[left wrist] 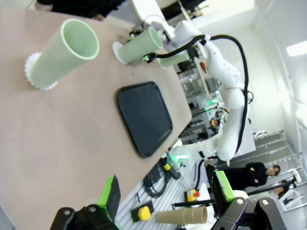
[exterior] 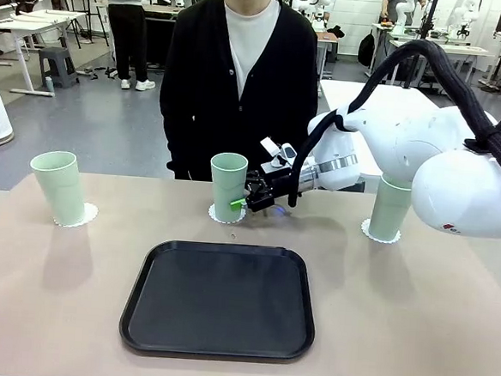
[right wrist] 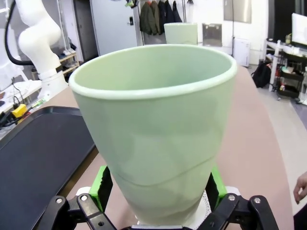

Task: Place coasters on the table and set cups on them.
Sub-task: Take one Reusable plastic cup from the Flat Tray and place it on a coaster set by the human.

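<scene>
We had all three pale mint-green plastic tumblers on their white scalloped paper coasters along the tan worktop (exterior: pixel 53 312). Our right hand (exterior: pixel 248 202) stood released around the middle tumbler (exterior: pixel 227 185) on its coaster (exterior: pixel 218 213); next, we judged, a clean backward retreat. Our left hand (left wrist: pixel 165 197) hung open, empty.

No legible text, number or sign is found. A small red mark is seen on the right arm's white casing (exterior: pixel 451 228), too small to be read.

Three cups (exterior: pixel 227 185), three coasters (exterior: pixel 76 217), one black tray (exterior: pixel 219 300), one table (exterior: pixel 413 320).
</scene>
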